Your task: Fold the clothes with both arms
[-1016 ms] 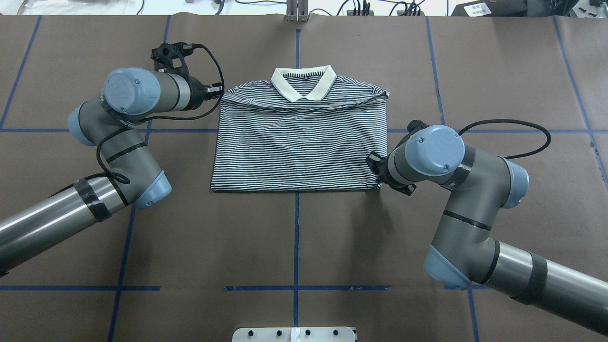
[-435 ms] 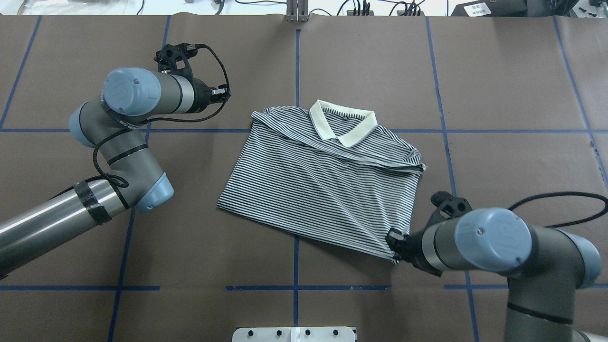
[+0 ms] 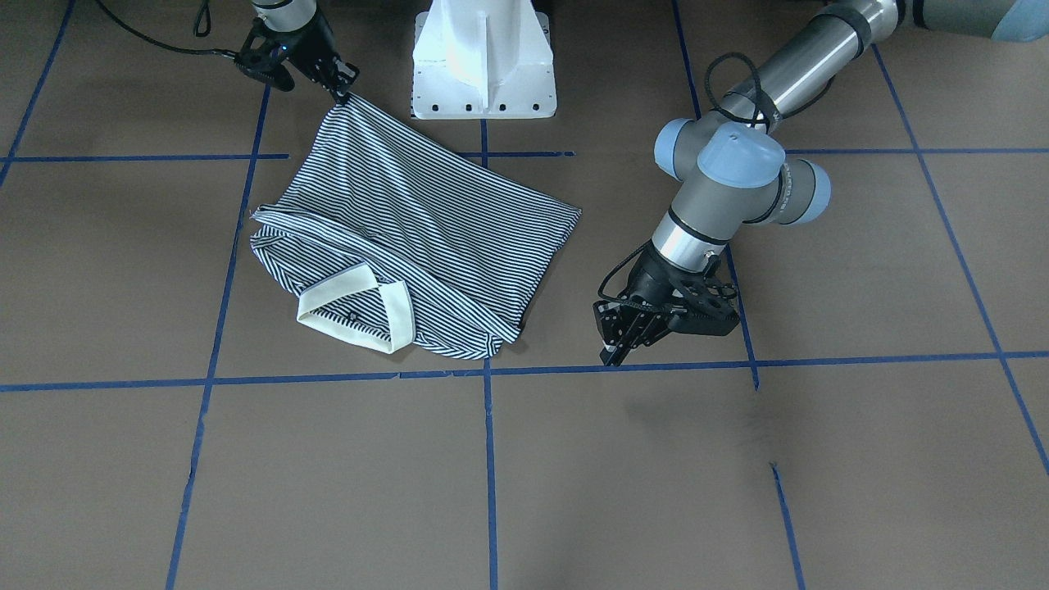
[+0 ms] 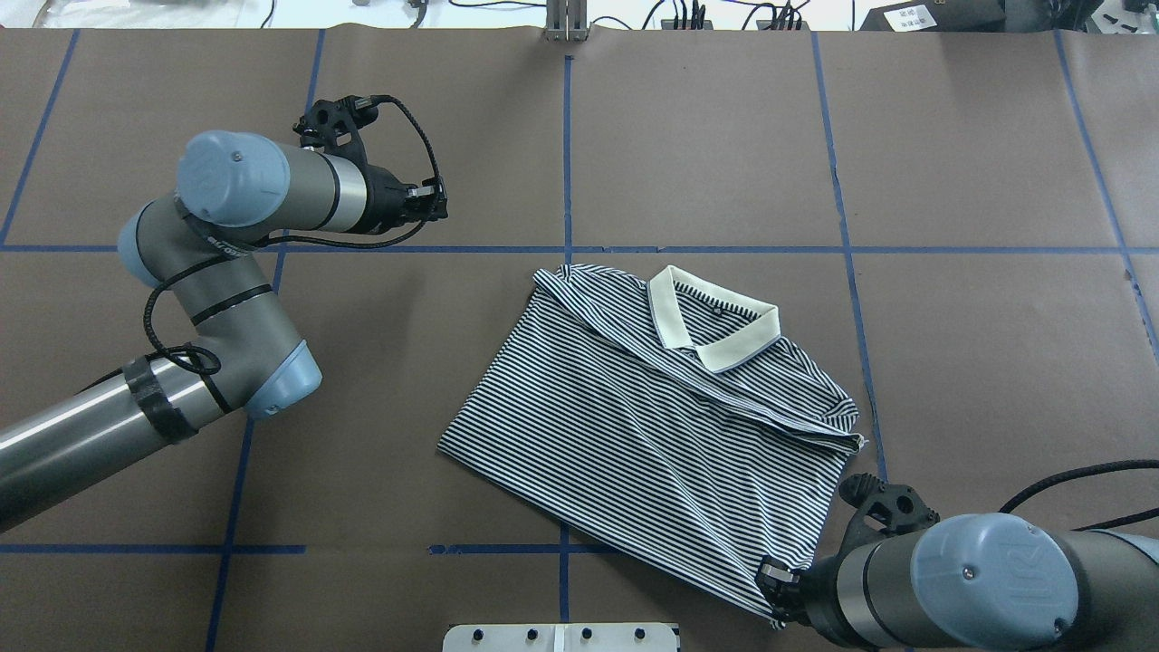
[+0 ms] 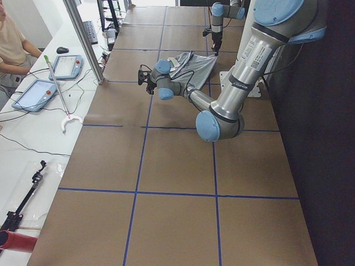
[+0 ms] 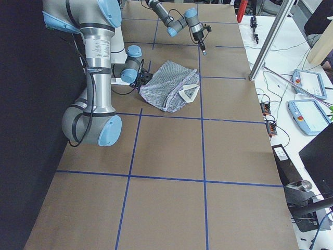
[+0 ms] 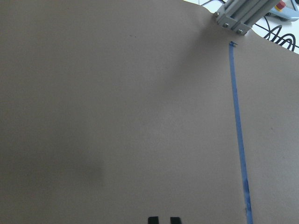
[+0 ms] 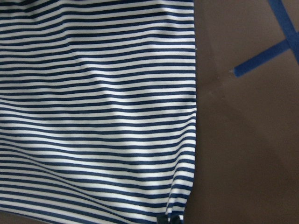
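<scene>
progress check. the bench [image 4: 706, 136] carries just one garment, the shirt [image 4: 652, 426], lying flat just in front of the base [image 3: 483, 65] and spreading out towards the base's right side.

i'd say the folding itself is mostly done. the sleeves are tucked out of sight and the body is doubled into a compact block, so it already reads as a folded shirt. what's off is the lay: it sits skewed, its edges running diagonal to the tape lines [image 4: 706, 249] instead of square with the base, and there are pull creases fanning towards the corner nearest the base.

that corner is where the right pincer [image 3: 340, 92] is, just beside the base on its right. it's clenched on the hem corner, and its wrist cam shows striped cloth running right down into the tips.

the left pincer [image 3: 613, 354] is farther out from the base on its left, well apart from the shirt. it's released, with only a narrow gap between the tips and bare bench under its cam.

the collar [image 4: 668, 312] sits on top at the end far from the base, lying neat, with one button [image 4: 715, 308] showing.

so what's left, my guess: let go of the corner, square the shirt up, and smooth those creases. whether another fold is wanted i can't tell.
</scene>
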Motion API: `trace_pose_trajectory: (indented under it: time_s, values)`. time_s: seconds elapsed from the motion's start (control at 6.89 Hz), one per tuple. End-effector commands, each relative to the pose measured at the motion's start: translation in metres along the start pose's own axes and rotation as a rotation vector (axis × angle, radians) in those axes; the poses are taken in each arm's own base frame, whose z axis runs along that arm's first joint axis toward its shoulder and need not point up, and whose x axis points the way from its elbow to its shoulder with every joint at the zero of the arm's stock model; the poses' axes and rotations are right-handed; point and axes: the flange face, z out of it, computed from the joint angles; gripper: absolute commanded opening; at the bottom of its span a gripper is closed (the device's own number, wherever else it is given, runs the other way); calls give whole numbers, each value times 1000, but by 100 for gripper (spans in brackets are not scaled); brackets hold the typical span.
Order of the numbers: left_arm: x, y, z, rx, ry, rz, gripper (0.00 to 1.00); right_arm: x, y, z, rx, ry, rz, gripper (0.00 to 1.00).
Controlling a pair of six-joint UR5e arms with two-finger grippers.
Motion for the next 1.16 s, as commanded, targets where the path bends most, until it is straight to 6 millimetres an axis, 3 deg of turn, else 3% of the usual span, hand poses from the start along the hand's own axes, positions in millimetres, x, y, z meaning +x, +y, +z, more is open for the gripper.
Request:
trace_pose_trajectory:
  time_s: [0.0, 0.15, 0.29, 0.44, 0.58, 0.73, 0.87, 1.02]
  values:
    - [-4, 32, -43, -84, 50, -91, 24, 2, -2, -5, 9, -6, 64, 100]
    - [0, 69, -54, -132, 38, -155, 28, -3, -36, -27, 58, -45, 115, 100]
    - [11, 104, -59, -180, 1, -188, 38, -10, -75, -64, 118, -103, 182, 100]
    - [12, 133, -50, -212, -71, -231, 42, -17, -119, -100, 188, -141, 267, 100]
    - [11, 166, -35, -183, -126, -254, 44, -27, -149, -120, 233, -186, 312, 100]
    - [13, 200, -23, -193, -183, -278, 45, -29, -169, -125, 271, -190, 293, 100]
    - [13, 212, -19, -181, -211, -269, 46, -27, -178, -113, 280, -164, 300, 100]
    - [15, 212, -22, -175, -255, -270, 46, -28, -178, -111, 280, -162, 300, 100]
